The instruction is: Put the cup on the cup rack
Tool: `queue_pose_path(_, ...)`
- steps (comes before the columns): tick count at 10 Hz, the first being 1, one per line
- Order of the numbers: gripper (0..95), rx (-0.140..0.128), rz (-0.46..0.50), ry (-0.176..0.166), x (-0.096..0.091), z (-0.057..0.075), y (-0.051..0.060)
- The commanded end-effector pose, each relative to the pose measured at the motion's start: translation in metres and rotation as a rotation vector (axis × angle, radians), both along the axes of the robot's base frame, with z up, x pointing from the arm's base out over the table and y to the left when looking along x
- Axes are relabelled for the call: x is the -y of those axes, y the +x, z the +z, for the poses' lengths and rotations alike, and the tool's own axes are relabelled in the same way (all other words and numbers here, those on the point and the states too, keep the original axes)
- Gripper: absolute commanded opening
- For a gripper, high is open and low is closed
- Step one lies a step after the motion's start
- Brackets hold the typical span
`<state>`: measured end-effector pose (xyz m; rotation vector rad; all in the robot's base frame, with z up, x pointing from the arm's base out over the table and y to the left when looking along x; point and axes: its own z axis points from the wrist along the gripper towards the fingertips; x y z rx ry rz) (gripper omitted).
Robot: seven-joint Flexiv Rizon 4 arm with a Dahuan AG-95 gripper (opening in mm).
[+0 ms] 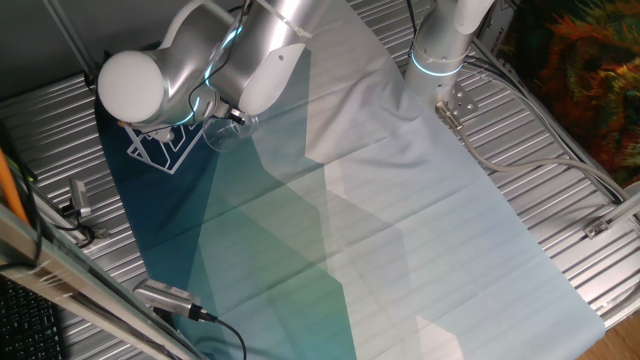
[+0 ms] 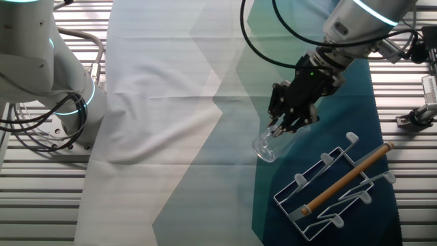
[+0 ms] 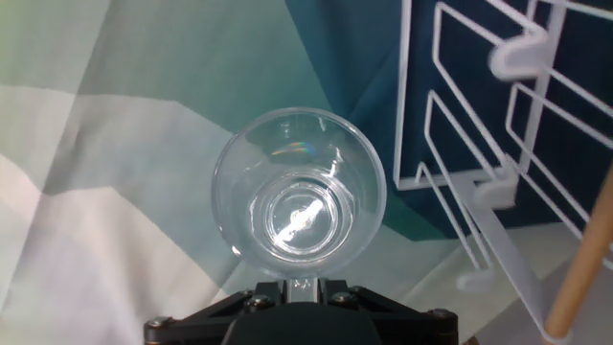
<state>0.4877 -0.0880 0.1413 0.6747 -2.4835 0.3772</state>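
Observation:
The clear glass cup (image 3: 299, 182) fills the middle of the hand view, seen end-on, with its handle between my fingers at the bottom edge. My gripper (image 3: 305, 286) is shut on it. In the other fixed view my gripper (image 2: 288, 121) holds the cup (image 2: 265, 146) tilted well above the cloth, a little to the left of the white wire cup rack (image 2: 332, 184) with its wooden rod (image 2: 349, 177). In the hand view the rack (image 3: 476, 125) lies close to the right of the cup, not touching it. In one fixed view the cup (image 1: 226, 127) shows under my arm, and the rack (image 1: 160, 148) is mostly hidden.
A teal, green and white cloth (image 2: 177, 123) covers the slatted metal table (image 2: 41, 198). A second arm's base (image 2: 68, 102) stands at the cloth's far side, with cables beside it. A small camera with a cable (image 1: 170, 297) sits at the table's edge.

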Motion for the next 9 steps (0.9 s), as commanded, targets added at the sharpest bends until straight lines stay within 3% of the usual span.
queue_pose_path(1,0.0,0.008,-0.001,0.002,0.0012,-0.009,-0.0023)
queue_pose_path(7,0.0,0.034,0.003,0.012,-0.0004,-0.0157,-0.0037)
queue_pose_path(9,0.0,0.024,0.002,0.006,-0.0005,-0.0158,-0.004)
